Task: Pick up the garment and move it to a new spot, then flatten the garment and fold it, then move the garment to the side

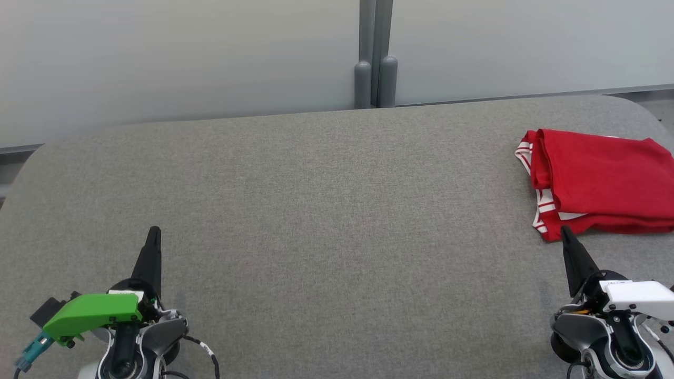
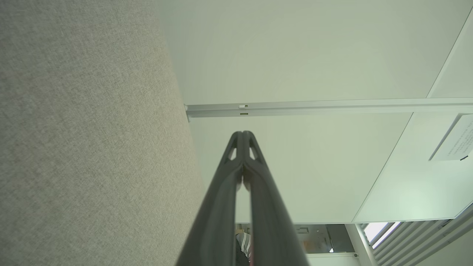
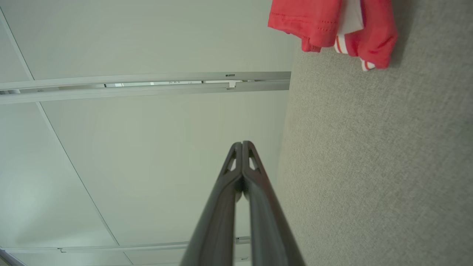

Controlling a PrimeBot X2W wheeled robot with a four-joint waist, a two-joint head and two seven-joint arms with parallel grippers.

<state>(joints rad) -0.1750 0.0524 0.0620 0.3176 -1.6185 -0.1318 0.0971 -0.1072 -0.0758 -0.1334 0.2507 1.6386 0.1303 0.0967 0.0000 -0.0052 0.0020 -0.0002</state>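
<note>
Garment point(image 1: 605, 179) by table point(image 1: 326, 210) far-rt corner (broad grey surface leftward).

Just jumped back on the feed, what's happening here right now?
Nothing is being handled at this moment. The red garment lies folded near the right end of the grey table. Both grippers are shut and empty. The left gripper sits far from the garment, and the right gripper points at its near edge. Whether that tip touches the cloth is unclear.

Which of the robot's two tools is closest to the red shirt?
The right tool, its tip just by the edge of the red garment. The left tool, with the green cover, is far across the grey table.
</note>
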